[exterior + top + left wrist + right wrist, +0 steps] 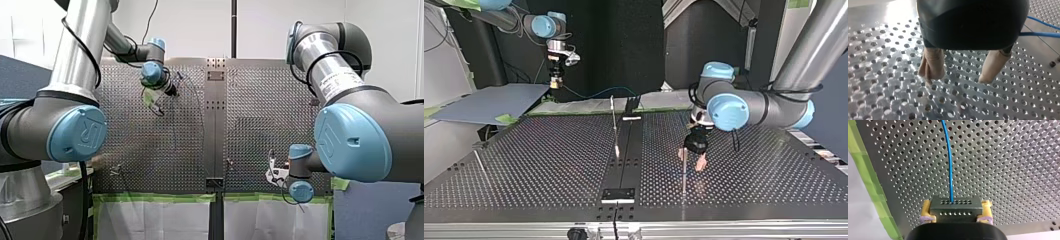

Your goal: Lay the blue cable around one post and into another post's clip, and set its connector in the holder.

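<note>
In the right wrist view my right gripper (956,208) has its yellow pads shut on a dark connector block (955,213). The blue cable (949,160) runs from it out over the perforated table. In the top view this gripper (555,84) hangs above the table's far edge at the left, and the cable (599,93) trails toward the middle. My left gripper (956,81) stands open just above the plate, its beige pads apart with nothing between them. Two strands of blue cable (1040,33) pass beside it. In the top view it (693,159) hovers next to a thin post (684,172).
A second thin post (614,125) rises near the table's centre strip. On that strip a black bracket (619,194) sits at the near end and another bracket (631,118) at the far end. Green tape (871,182) lines the table edge by my right gripper.
</note>
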`<state>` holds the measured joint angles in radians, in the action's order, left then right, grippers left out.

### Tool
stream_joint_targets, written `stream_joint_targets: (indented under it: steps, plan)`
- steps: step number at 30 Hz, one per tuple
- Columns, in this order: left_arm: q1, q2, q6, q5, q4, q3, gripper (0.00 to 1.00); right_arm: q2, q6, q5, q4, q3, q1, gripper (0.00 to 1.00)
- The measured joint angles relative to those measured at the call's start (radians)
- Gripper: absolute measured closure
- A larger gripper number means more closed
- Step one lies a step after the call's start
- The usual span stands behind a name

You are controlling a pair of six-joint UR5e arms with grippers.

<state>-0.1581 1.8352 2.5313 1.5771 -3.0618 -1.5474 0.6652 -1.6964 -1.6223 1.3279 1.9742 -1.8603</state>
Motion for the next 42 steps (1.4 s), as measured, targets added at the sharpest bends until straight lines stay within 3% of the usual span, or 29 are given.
stream_joint_targets:
  steps: [8, 15, 42]
  plan:
    - [0.016, -0.007, 0.087, -0.028, 0.074, -0.049, 0.00, 0.000, 0.003, 0.001, -0.001, 0.000, -0.004, 1.00]
    - [0.027, -0.016, 0.149, -0.031, 0.086, -0.060, 0.00, 0.000, 0.006, 0.000, 0.000, 0.000, -0.006, 1.00]
    - [0.032, -0.050, 0.418, 0.017, -0.034, -0.060, 0.00, 0.000, 0.007, 0.002, 0.002, 0.000, -0.010, 1.00]
